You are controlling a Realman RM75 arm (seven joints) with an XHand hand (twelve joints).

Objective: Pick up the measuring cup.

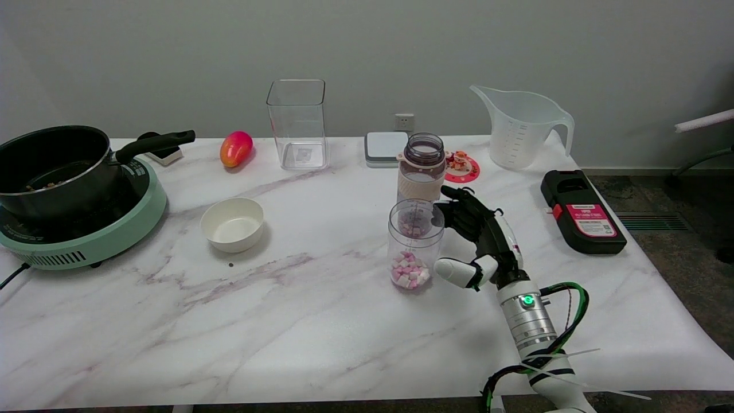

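Robot hand (pixel 473 238) open, fingers spread, fingertips (pixel 444 207) at rim of clear plastic measuring cup with pink-white cubes (pixel 414 245) just left of it on worktop (pixel 287 321); contact unclear, possibly touching.

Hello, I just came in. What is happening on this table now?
The robot's right hand is reaching in from the lower right toward the small clear measuring cup with pink and white pieces inside, which stands on the marble table. The fingers are spread right beside the cup; whether they touch it I cannot tell. The cup is not lifted. A bottle stands just behind it.
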